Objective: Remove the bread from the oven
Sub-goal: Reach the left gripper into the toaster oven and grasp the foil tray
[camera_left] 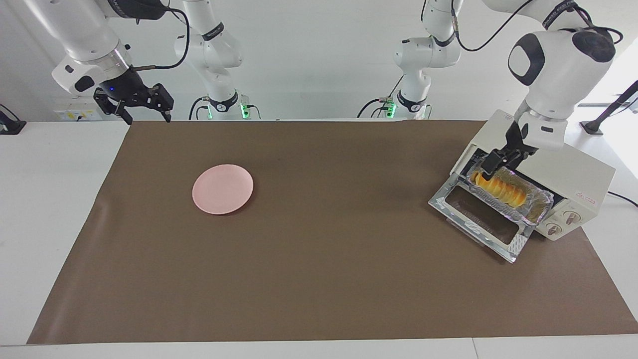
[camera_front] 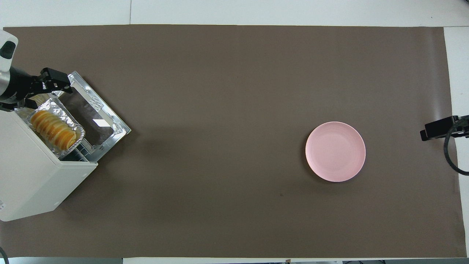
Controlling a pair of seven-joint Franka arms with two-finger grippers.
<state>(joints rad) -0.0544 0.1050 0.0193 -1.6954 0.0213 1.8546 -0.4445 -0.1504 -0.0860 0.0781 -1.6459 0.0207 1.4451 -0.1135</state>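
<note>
Soft, light, crushable bread [camera_left: 500, 193] in foil tray [camera_left: 541, 203]; best gripped midway, gently. Left hand [camera_left: 489, 168] at its end, gripper open.

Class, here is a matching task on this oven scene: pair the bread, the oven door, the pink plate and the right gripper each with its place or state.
Things:
1. bread
2. oven door
3. pink plate
4. right gripper

Places or states:
A. dropped open, lying flat on the brown mat
B. raised over the mat's edge at the right arm's end, waiting
C. lying in the foil tray at the oven's mouth
D. bare, on the mat toward the right arm's end

Pairs: 1-C, 2-A, 3-D, 4-B
</note>
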